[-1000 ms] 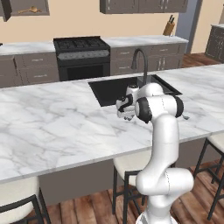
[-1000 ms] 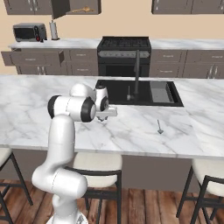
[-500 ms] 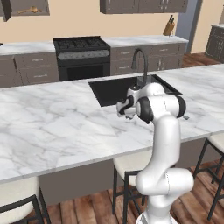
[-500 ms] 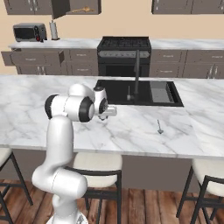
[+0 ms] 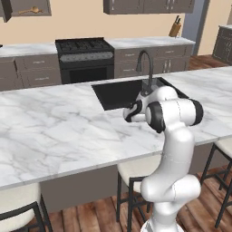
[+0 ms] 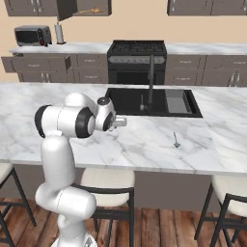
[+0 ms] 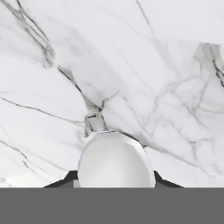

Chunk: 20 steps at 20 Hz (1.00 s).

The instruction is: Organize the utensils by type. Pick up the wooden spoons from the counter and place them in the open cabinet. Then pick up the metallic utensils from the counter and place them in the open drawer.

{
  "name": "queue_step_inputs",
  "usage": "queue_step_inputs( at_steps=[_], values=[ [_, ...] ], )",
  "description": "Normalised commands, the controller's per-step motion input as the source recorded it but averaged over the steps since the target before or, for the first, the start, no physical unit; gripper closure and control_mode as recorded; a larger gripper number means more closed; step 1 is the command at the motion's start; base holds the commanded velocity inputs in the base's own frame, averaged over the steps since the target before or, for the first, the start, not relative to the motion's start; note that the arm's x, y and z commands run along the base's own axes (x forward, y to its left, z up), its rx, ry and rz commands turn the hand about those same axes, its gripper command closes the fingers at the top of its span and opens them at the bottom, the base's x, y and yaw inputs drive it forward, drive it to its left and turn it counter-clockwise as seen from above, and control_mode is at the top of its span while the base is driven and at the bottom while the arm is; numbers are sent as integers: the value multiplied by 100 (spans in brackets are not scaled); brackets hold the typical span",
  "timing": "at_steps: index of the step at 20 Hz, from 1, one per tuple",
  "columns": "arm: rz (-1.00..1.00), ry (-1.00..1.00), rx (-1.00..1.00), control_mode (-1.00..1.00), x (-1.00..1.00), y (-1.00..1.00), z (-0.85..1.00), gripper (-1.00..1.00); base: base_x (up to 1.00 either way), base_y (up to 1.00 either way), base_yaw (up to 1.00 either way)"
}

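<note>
**A:** Left base view first. Where is the hand?

**B:** The gripper (image 5: 129, 112) hangs over the counter (image 5: 54, 131), just beside the sink (image 5: 115, 93). The wooden spoon (image 5: 31, 10) lies in the open cabinet (image 5: 45, 5).

**A:** Right base view?

**B:** A second metal spoon (image 6: 176, 141) lies on the marble, well apart from the gripper (image 6: 120, 122). The drawer (image 6: 38, 61) stands open on the far run, under the toaster oven (image 6: 32, 35).

**A:** What stands between?

**B:** The whole island. I think the base must drive round.

**A:** Hand view?

**B:** The jaws pinch narrowly on a metal spoon (image 7: 116, 159), its bowl toward the camera.

**A:** The risk?

**B:** It is thin and smooth. A swing could twist it loose into the sink.
</note>
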Motion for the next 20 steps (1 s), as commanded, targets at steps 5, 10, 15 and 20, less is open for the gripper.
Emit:
queue_step_inputs(
  at_steps=[5,10,15,20],
  values=[
    [0,-1,2,-100,-51,-5,60,100,0,0,0],
    [0,20,1,-100,-37,-1,63,100,0,0,0],
    [0,21,0,-100,-43,0,52,100,0,0,0],
    [0,3,0,-100,-56,3,26,100,0,0,0]
  ],
)
